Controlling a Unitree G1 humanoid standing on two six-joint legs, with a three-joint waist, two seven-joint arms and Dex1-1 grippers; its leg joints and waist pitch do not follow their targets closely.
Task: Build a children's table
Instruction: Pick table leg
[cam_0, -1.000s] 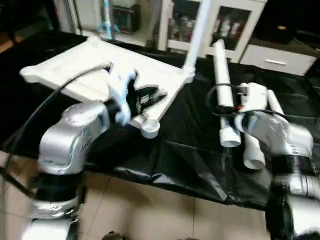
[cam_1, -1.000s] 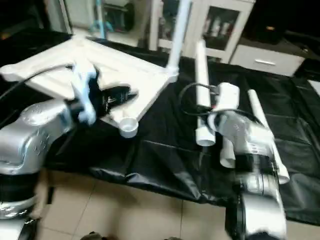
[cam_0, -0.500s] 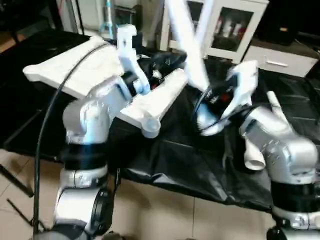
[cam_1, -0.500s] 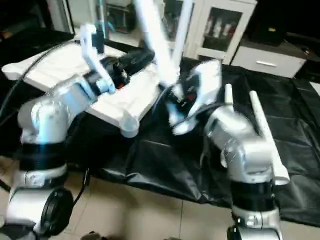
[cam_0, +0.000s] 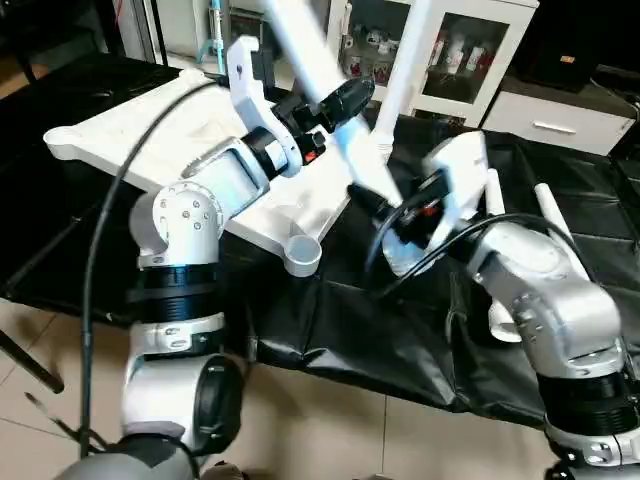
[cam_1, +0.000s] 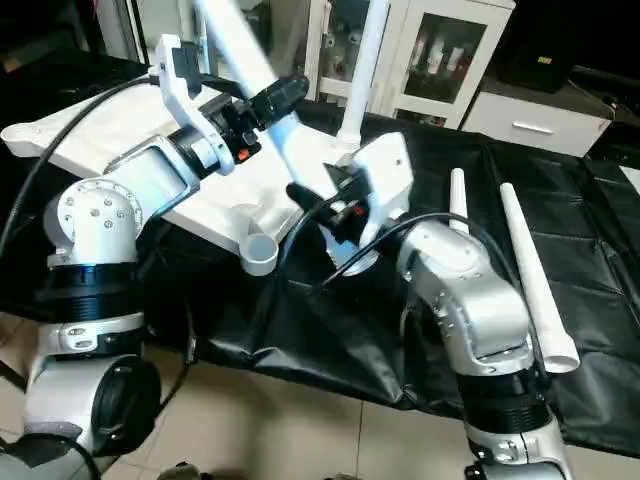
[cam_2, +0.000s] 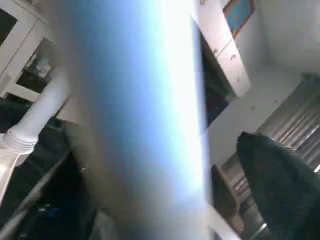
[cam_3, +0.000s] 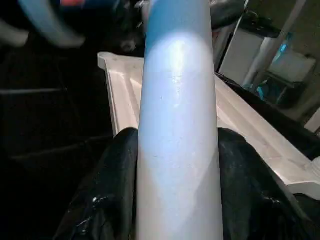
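Aloft, leg between right fingers

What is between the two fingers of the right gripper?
In the right wrist view, a white tube leg sits between the right gripper's black fingers, which press on both its sides. The tabletop lies behind it.

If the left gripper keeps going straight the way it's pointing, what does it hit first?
Probably the raised table leg: the left gripper sits open right beside that tube, which the right gripper clamps lower down. Depth is hard to judge.
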